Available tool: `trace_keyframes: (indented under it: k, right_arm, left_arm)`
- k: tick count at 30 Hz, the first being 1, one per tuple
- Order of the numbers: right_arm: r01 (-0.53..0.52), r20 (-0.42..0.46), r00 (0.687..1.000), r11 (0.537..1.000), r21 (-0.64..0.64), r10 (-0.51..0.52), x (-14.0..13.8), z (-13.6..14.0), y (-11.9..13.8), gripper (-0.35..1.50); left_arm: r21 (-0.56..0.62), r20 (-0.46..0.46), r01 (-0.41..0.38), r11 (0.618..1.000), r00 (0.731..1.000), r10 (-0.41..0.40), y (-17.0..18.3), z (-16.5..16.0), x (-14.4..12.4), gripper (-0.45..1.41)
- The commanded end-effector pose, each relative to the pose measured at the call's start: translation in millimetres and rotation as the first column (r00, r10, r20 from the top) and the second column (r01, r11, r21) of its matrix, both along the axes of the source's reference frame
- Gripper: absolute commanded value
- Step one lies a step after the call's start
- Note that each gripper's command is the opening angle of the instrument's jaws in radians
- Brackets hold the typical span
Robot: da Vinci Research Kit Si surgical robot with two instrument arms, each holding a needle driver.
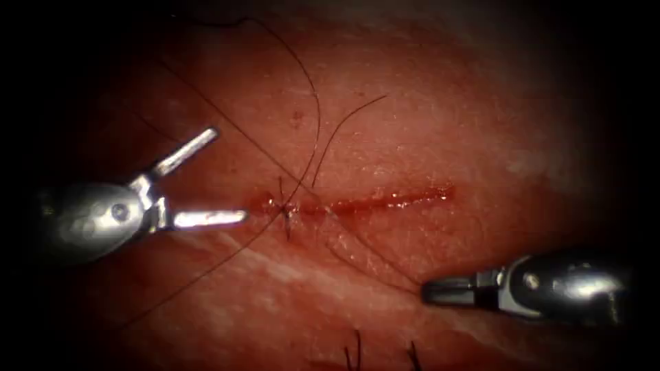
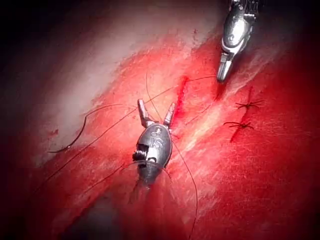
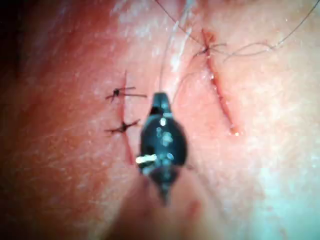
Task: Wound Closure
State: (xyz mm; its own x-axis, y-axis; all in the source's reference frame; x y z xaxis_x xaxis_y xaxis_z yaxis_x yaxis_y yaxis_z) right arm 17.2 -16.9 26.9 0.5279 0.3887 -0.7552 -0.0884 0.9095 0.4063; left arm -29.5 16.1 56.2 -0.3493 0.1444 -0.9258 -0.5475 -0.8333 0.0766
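The cut [image 1: 385, 200] runs across the tissue [image 1: 481, 137], wet with red fluid, and a knotted stitch [image 1: 285, 210] sits at its left end. Dark thread [image 1: 313, 103] loops up from the knot, and one strand [image 1: 371, 257] runs down to the right. My right tool [image 1: 427, 290] is below the cut toward its right end, jaws shut on that strand. In its own view the right tool [image 3: 160, 99] has thread leading away from its tip. Left of the knot my left tool [image 1: 229, 176] is open and holds nothing. The left wrist view shows the left tool [image 2: 156, 111] spread beside the cut [image 2: 181, 92].
A second, closed cut with two knotted stitches [image 2: 247, 105] [image 2: 239, 125] lies beyond the right tool [image 2: 221, 76]. The short cut ends [image 1: 354, 357] of those stitches stand up at the near edge. A long strand [image 1: 199, 275] trails off to the lower left.
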Motion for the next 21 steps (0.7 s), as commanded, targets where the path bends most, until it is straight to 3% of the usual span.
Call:
trace_keyframes:
  k: [1, 5, 10, 14, 21]
  right_arm:
    - [0.000, 0.003, 1.000, 1.000, 0.003, 0.000, 0.3, 0.7, -1.2, -0.35]
    - [0.000, -0.001, 1.000, 1.000, 0.004, 0.000, 0.9, 0.9, -1.3, -0.35]
    - [0.003, -0.006, 1.000, 1.000, 0.009, -0.003, 1.4, 0.6, -1.3, -0.35]
    - [0.004, -0.007, 1.000, 1.000, 0.011, -0.004, 1.3, 0.4, -1.2, -0.35]
    - [0.003, -0.010, 1.000, 1.000, 0.011, -0.003, 1.2, 0.1, -1.3, -0.35]
  left_arm:
    - [-0.023, -0.032, 0.001, 1.000, 0.999, -0.002, -0.4, 0.8, -0.9, 0.39]
    - [-0.114, -0.172, -0.032, 0.993, 0.985, 0.012, -0.2, 1.0, -1.9, 0.34]
    - [-0.130, -0.301, -0.103, 0.986, 0.952, 0.059, -0.3, 2.1, -2.7, 0.34]
    - [-0.123, -0.354, -0.113, 0.986, 0.933, 0.062, 0.0, 3.5, -2.5, 0.34]
    - [-0.127, -0.425, -0.129, 0.983, 0.903, 0.064, 1.1, 5.1, -2.2, 0.15]
